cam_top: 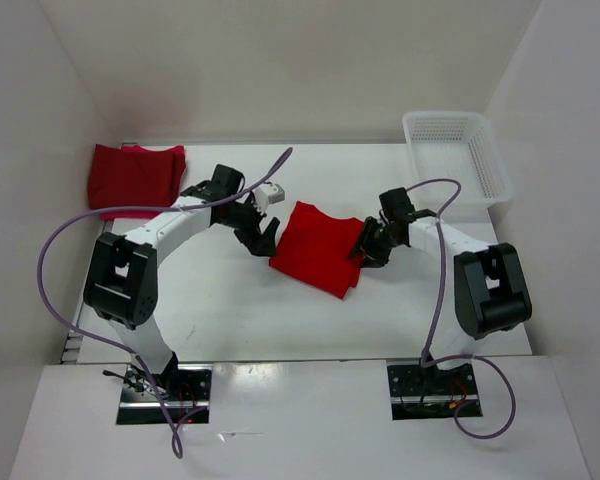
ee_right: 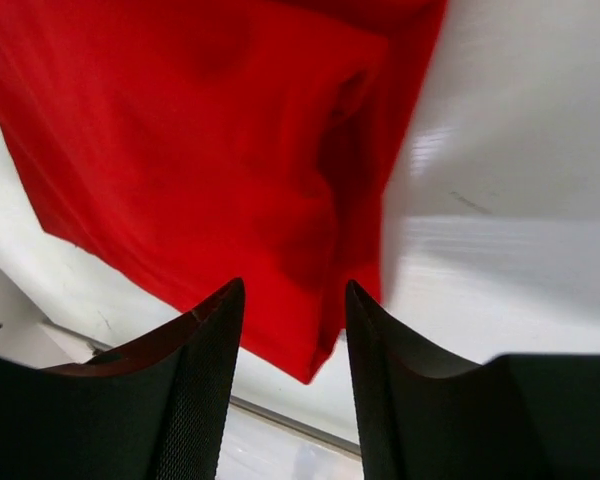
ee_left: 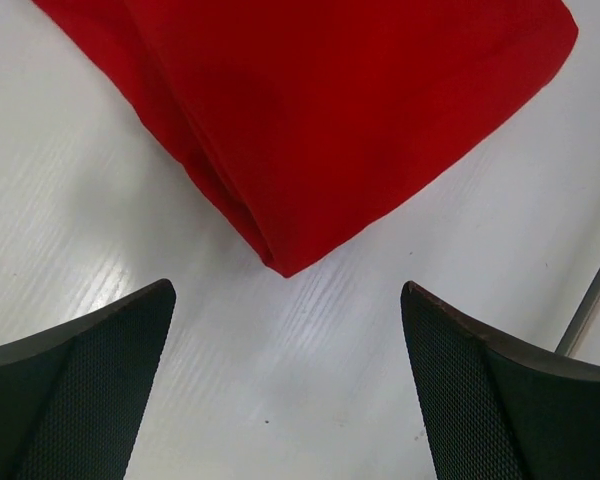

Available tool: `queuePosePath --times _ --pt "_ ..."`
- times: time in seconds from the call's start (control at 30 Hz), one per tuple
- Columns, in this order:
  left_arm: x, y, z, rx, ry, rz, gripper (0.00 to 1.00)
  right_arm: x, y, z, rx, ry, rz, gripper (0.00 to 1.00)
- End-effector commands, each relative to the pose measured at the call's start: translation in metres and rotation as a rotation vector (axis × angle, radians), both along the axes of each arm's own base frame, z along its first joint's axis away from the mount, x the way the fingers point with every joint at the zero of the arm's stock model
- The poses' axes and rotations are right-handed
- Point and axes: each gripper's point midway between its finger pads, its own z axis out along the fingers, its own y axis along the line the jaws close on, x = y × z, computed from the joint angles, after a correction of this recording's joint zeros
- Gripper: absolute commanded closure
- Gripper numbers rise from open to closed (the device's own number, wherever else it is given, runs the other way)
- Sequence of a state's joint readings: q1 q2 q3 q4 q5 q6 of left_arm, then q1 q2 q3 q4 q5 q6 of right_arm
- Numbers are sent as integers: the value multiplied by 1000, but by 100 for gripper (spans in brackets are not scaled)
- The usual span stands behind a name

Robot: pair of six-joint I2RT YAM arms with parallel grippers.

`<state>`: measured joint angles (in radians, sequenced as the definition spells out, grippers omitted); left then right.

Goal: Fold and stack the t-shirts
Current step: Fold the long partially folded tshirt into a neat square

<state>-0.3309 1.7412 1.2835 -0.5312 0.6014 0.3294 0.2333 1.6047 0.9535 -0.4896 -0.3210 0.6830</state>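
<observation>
A bright red folded t-shirt (cam_top: 318, 248) lies at the table's middle. My left gripper (cam_top: 265, 238) hovers just off its left corner, open wide. In the left wrist view only bare table shows between the fingers of the left gripper (ee_left: 288, 288), with a corner of the shirt (ee_left: 330, 120) just ahead. My right gripper (cam_top: 365, 248) sits at the shirt's right edge. In the right wrist view the right gripper (ee_right: 293, 288) has its jaws partly apart, astride a folded corner of the shirt (ee_right: 200, 150) without pinching it. A darker red folded t-shirt (cam_top: 135, 178) rests at the back left.
A white mesh basket (cam_top: 492, 160) stands at the back right corner. White walls close in the table on the left, back and right. Purple cables loop off both arms.
</observation>
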Motion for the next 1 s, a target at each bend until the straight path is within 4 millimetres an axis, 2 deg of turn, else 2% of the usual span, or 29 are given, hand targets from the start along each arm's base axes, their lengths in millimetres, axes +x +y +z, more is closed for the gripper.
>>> queuePosePath --times 0.0,0.03,0.07,0.13,0.27,0.4,0.5,0.63,0.67,0.73,0.77,0.83,0.87,0.9,0.97 --pt "13 0 17 -63 -41 70 0 5 22 5 31 -51 26 52" --pt "20 3 16 -70 -48 90 0 4 27 3 39 -40 15 57" --pt "22 3 17 -77 -49 99 0 3 30 3 40 -40 24 57" --pt "23 0 16 -90 -41 101 0 -2 37 -12 33 3 35 57" --pt "26 -2 19 -106 -51 102 0 -5 30 -23 -10 55 -6 57" --pt "25 0 15 -93 -47 110 0 -4 23 -5 -43 26 -26 53" --pt "26 1 14 -84 -56 110 0 -11 22 1 -59 39 -19 52" --pt "30 1 16 -90 -63 129 0 -18 25 -6 -46 51 -16 52" --pt "30 1 10 -87 -55 129 0 -23 26 -13 -44 77 -10 54" --pt "32 0 11 -90 -65 129 0 -21 28 -21 -40 94 -6 56" --pt "29 1 3 -85 -38 137 0 -25 33 -24 -32 108 10 63" --pt "29 1 3 -85 -37 137 0 -20 38 -23 -10 97 18 72" --pt "27 1 0 -82 -29 137 0 -17 39 -20 -7 88 18 83" --pt "27 1 0 -82 -29 137 0 -18 38 -23 -13 92 27 88" --pt "27 1 0 -82 -29 137 0 -14 34 -17 -42 79 24 100"
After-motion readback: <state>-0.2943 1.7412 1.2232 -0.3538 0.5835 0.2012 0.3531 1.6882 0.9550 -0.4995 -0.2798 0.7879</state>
